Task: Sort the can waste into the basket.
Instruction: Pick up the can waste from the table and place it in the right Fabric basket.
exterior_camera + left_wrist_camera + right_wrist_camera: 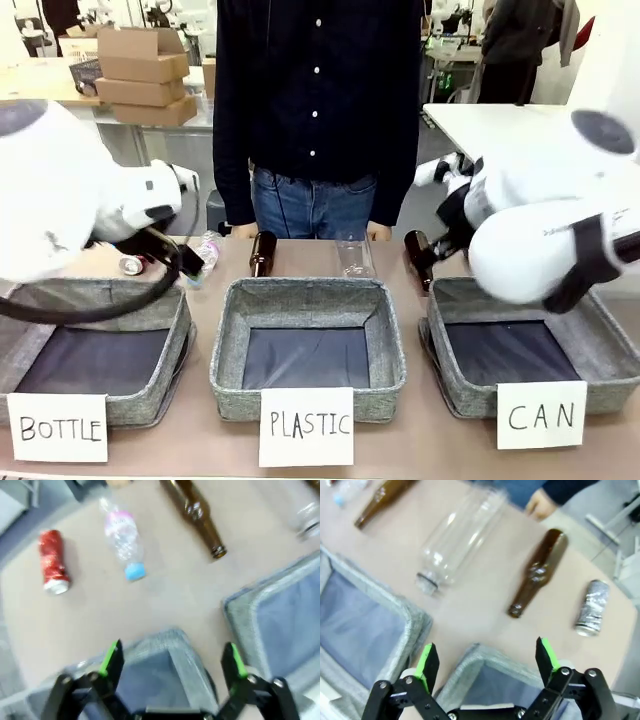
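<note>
Jaws on both arms are standing wide apart and gripping nothing. You are seeing the left gripper (172,655) hovering over a corner of the BOTTLE bin (170,645), and the right gripper (486,652) hovering over the far rim of the basket (612,385), which is carrying the card (541,414) reading "CAN". Both cans are lying on their sides on the table (165,600), beyond the bins: the red can (53,561) is sitting well apart from the left fingertips, and the grey can (591,607) is lying just beside a brown glass bottle (538,572), with a clear plastic bottle (457,537) farther off. Judging from this, you are watching the approach step, with no can sorted yet. The next move is calling for one gripper to reach past the bin rim, line its pads across a can body, and avoid nudging the neighbouring bottle.
</note>
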`<control>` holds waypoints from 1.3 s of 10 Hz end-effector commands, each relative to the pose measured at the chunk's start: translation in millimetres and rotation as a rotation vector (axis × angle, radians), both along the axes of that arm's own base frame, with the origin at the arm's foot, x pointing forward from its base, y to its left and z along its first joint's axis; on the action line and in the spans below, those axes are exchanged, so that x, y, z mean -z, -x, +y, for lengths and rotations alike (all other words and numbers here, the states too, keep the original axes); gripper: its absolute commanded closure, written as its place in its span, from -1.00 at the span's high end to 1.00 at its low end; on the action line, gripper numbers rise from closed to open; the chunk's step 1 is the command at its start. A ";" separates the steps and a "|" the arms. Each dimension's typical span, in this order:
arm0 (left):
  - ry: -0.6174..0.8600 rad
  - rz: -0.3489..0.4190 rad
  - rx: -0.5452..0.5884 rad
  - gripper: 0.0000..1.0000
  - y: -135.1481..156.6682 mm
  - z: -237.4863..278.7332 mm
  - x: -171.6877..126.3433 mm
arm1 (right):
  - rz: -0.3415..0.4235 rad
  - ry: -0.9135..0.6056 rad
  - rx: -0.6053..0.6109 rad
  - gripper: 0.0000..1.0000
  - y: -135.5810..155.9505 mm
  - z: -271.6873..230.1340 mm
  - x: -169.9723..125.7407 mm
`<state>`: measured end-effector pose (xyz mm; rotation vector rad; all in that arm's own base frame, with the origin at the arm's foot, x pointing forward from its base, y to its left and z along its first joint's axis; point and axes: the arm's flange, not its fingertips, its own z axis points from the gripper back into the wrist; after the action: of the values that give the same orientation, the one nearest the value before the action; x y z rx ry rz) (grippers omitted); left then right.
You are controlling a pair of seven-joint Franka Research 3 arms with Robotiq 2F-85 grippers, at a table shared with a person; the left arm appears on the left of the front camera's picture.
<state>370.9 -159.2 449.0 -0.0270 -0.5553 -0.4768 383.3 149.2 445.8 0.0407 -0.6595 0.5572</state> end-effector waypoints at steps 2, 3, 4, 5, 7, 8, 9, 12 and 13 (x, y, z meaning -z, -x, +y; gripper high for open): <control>-0.005 -0.091 0.069 1.00 87.4 12.5 -49.5 | -0.101 -0.048 0.031 1.00 81.9 -32.1 -38.5; 0.010 -0.035 -0.024 1.00 27.0 -2.8 -42.2 | -0.054 -0.022 0.022 1.00 14.1 -11.1 -39.5; 0.010 -0.035 -0.024 1.00 27.0 -2.8 -42.2 | -0.054 -0.022 0.022 1.00 14.1 -11.1 -39.5; 0.006 -0.078 -0.005 1.00 59.4 -3.4 -80.2 | -0.099 -0.040 0.028 1.00 35.3 -18.5 -74.7; 0.355 0.129 0.335 1.00 61.4 14.6 -94.8 | 0.044 -0.484 0.099 1.00 44.0 -47.1 -95.5; 0.566 0.211 0.387 1.00 60.0 32.0 -104.0 | 0.214 -0.726 0.030 1.00 52.0 -68.5 -103.1; 0.673 0.217 0.257 1.00 54.5 51.3 -106.7 | 0.312 -0.894 -0.024 1.00 62.2 -93.4 -107.0; 1.045 0.209 0.192 1.00 67.3 108.5 -98.4 | 0.313 -1.253 -0.001 1.00 81.9 -160.6 -98.4; 1.104 0.161 0.180 1.00 76.4 125.3 -92.7 | 0.318 -1.282 0.043 1.00 81.6 -170.2 -90.7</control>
<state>313.9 -38.5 568.3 -1.1448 -0.5513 -0.3457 306.3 -21.8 565.3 1.2311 -0.6269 0.1201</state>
